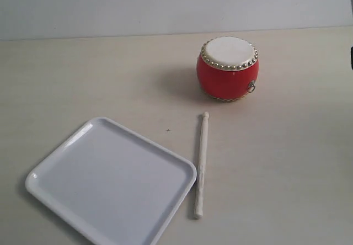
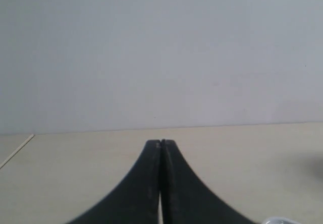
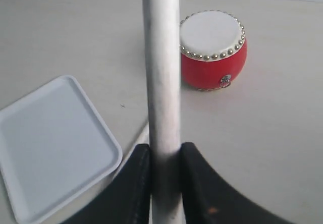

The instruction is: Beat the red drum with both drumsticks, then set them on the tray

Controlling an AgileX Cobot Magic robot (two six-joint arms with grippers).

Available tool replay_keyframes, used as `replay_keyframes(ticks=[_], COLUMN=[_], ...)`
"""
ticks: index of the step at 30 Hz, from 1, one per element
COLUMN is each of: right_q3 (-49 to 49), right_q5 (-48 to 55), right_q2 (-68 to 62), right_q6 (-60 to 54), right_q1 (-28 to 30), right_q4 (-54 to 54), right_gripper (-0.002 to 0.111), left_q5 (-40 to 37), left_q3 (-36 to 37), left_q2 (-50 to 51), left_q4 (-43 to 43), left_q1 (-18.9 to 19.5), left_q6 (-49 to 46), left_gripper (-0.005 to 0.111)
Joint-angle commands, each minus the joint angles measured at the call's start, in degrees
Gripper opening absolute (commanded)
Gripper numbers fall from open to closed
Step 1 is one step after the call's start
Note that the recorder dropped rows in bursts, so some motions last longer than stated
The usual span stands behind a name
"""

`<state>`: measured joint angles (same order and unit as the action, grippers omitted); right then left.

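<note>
Contents, largest first.
1. table (image 1: 287, 162): pale and matte, it bears everything else.
2. tray (image 1: 110, 184): glossy white and rectangular, with nothing on it. It sits at the near left of the exterior view, turned at an angle.
3. red drum (image 1: 227, 68): upright at the far right of centre, cream skin up, well apart from the tray.
4. loose drumstick (image 1: 201, 165): flat on the table just beside the tray's right edge. Its long axis runs near-to-far, and its far end points toward the drum without touching it.
5. held drumstick (image 3: 161, 82): clamped in my right gripper (image 3: 165, 149), shaft jutting forward, with the drum ahead and lower.
6. left gripper (image 2: 160, 143): jaws pressed together on nothing, with bare table ahead. The loose drumstick does not show in its view.

Note: I judge that the loose drumstick falls to my empty left arm. That arm must open its jaws and set them across the near-to-far axis.
</note>
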<state>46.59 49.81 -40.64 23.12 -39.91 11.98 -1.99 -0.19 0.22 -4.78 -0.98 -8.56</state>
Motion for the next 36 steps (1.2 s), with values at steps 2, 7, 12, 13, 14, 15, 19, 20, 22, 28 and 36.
replay_keyframes(ticks=[2, 7, 12, 13, 14, 15, 19, 20, 22, 28, 36], right_q3=[-3.34, -8.22, -14.46, -15.43, -16.0, -16.06, -15.29, -15.28, -15.28, -15.28, -15.28], right_q5=[-0.81, -4.79, -9.28, -10.12, -11.1, -11.86, -13.54, -13.44, -12.8, -14.43, -16.78], right_q2=[0.3, -0.27, -2.87, -3.53, -3.92, -4.27, -4.17, -4.17, -4.17, -4.17, -4.29], right_q6=[-2.44, -2.29, -2.12, -2.12, -2.12, -2.34, -3.79, -4.23, -4.63, -6.75, -7.55], right_q1=[-0.11, -0.11, -0.11, -0.11, -0.11, -0.11, -0.11, -0.11, -0.11, -0.11, -0.11], right_q4=[-1.39, -1.04, 0.28, 0.04, -0.43, -1.32, -3.03, -3.03, -3.03, -5.58, -5.58], right_gripper=[0.0, 0.0, 0.0, 0.0, 0.0, 0.0, 0.0, 0.0, 0.0, 0.0, 0.0], left_q5=[0.28, 2.91, 5.67, 5.64, 5.64, 5.64, 6.85, 8.31, 10.29, 8.4, -15.61], left_q3=[0.19, 0.19, 0.19, 0.19, 0.19, 0.19, 0.19, 0.19, 0.19, 0.19, -13.3], left_q2=[-0.22, -0.22, -0.22, -0.22, -0.22, -0.22, -0.22, -0.22, -0.22, -0.22, 6.55], left_q4=[0.16, -7.87, -13.1, -14.38, -16.34, -18.03, -18.83, -20.28, -23.06, -24.22, -19.9], left_q1=[-0.36, -0.36, -0.36, -0.36, -0.36, -0.36, -0.36, -0.36, -0.36, -0.36, -0.36], left_q6=[-1.75, 11.26, 16.71, 17.15, 18.06, 18.06, 18.62, 21.13, 27.88, 36.57, 29.62], left_gripper=[0.0, 0.0, 0.0, 0.0, 0.0, 0.0, 0.0, 0.0, 0.0, 0.0, 0.0])
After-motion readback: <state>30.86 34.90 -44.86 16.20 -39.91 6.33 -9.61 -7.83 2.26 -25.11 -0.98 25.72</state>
